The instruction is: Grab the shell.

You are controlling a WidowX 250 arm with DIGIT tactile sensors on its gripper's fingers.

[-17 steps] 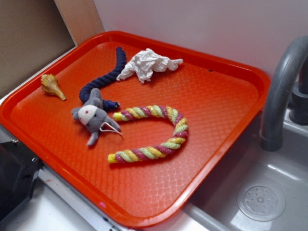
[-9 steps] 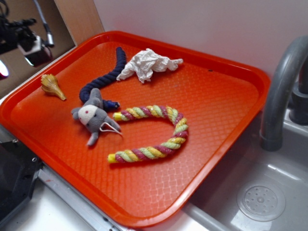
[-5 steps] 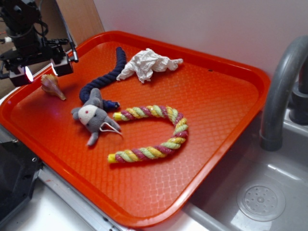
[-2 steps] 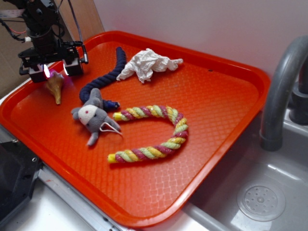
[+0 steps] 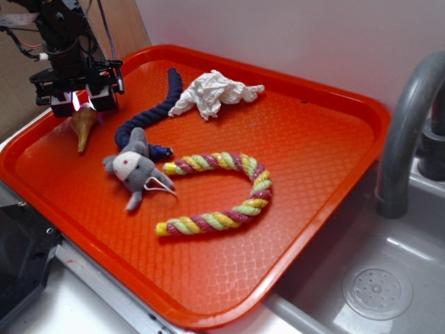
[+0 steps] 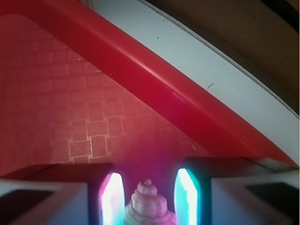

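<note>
You are working over the orange tray [image 5: 327, 174], which fills most of the exterior frame, with grey sink hardware at the right edge. On the tray, from big to small: the striped rope toy [image 5: 222, 195] curls through the centre, the navy rope [image 5: 156, 111] runs toward the upper left, the crumpled white paper [image 5: 212, 92] lies at the top, and the grey plush mouse [image 5: 133, 170] sits left of centre.

Your arm comes down in the upper left of the exterior frame, and the end effector [image 5: 78, 104] sits at the shell's broad end. The shell [image 5: 83, 125] lies near the tray's left rim, up and left of the mouse and apart from it. Its bulbous head is up under the end effector, and its thin tail points down toward the lower left of the frame, so the long axis runs roughly top to bottom in that view.

In the wrist view the shell's ribbed end [image 6: 146, 202] sits centred at the bottom of the frame between the two lit fingers [image 6: 112, 197], with one against each side. So the end effector is closed in, already pressing, and astride the head across the shell's width. The tray rim [image 6: 154, 89] crosses diagonally above.

By my reading, nothing sideways is needed; the closing stroke has met the ribbed head squarely.
</note>
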